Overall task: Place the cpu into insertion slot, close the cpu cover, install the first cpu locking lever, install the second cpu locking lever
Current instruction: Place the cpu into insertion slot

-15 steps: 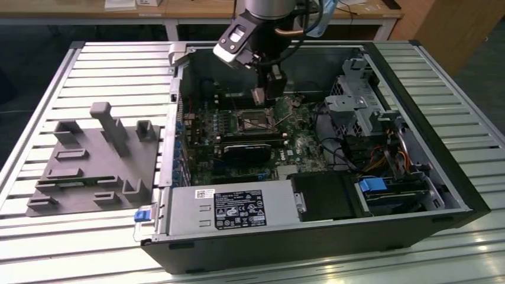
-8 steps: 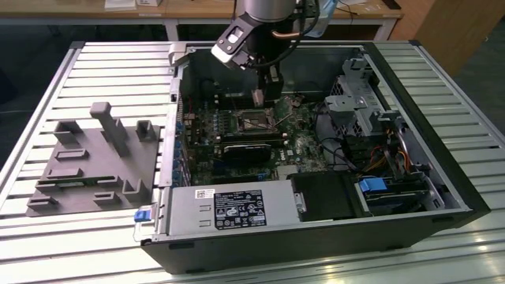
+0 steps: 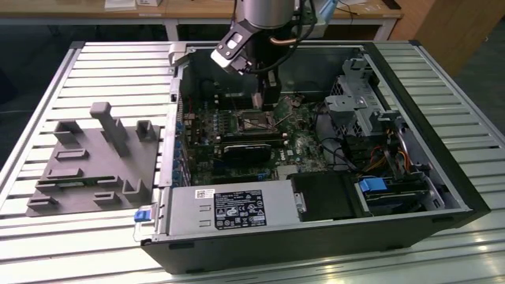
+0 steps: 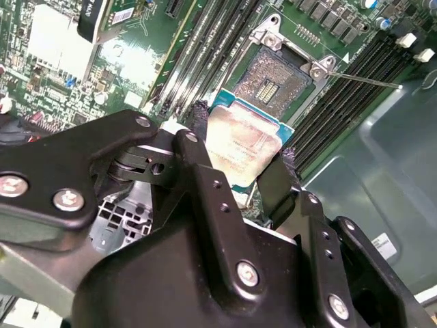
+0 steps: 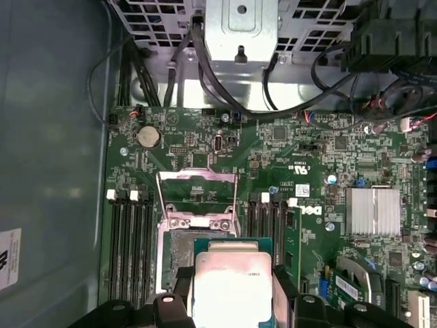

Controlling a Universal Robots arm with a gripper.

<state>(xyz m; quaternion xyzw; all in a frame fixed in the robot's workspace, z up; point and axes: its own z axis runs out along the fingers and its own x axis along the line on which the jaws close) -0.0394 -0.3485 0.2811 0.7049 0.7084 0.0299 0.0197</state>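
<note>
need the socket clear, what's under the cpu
Held by the gripper, the cpu covers part of the insertion slot; the slot's visible dark field is bare, the rest is hidden.

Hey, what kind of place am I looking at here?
Probably a robotics lab or workshop: an open computer case sits on a slatted metal table, a robot's end effector holds the cpu over its motherboard, and wooden desks stand behind.
</note>
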